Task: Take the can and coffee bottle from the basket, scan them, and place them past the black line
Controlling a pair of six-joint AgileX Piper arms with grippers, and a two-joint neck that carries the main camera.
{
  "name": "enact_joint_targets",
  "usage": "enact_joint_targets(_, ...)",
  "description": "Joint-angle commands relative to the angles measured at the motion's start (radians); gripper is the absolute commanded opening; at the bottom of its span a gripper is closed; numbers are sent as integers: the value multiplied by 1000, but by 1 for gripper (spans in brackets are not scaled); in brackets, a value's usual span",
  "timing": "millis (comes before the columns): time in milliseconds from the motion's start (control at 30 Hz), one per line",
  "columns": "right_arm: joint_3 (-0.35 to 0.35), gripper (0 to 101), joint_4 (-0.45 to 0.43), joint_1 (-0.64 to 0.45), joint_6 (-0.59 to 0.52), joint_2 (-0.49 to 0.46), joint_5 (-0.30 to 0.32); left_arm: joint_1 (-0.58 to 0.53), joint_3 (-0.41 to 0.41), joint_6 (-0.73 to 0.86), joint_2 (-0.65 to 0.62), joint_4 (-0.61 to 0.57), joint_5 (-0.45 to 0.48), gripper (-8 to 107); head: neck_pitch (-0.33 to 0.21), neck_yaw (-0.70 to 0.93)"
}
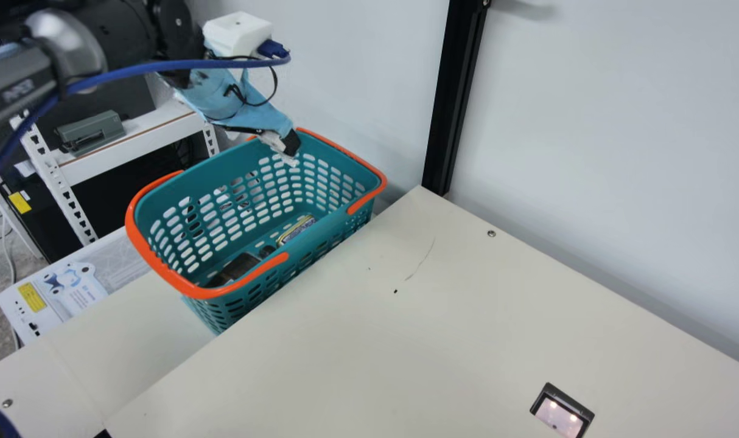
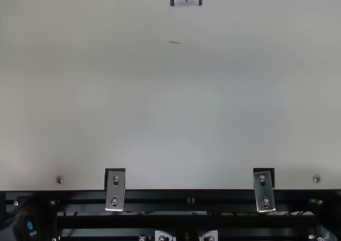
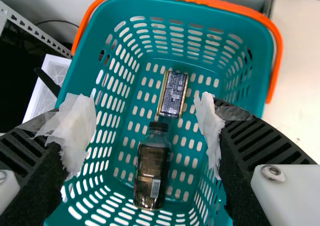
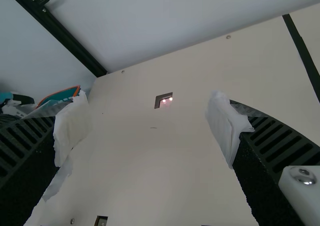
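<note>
Your left jaws and right jaws gape wide, empty, but an off-centre left grip (round things slip) could roll the dark, cylindrical, black-capped plastic coffee bottle (image 3: 151,171).

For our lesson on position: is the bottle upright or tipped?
Tipped: the bottle shows its whole side, cap to base, in the basket.

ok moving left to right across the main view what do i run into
printed white sheet with a yellow label → teal basket with, inside it, the coffee bottle and then the can → black post at the wall → dark-framed scanner window
</note>
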Motion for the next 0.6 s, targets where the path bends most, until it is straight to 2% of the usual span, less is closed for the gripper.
enact_joint_targets(0,0,101,0,0,0,0,0,-10,-41,-22,74,48,4,90,-25,13)
enact_joint_targets(200,0,101,0,0,0,0,0,-30,-111,-6,202,97,18,90,-25,13)
enact_joint_targets(567,0,101,0,0,0,0,0,-5,-135,148,368,32,-6,90,-25,13)
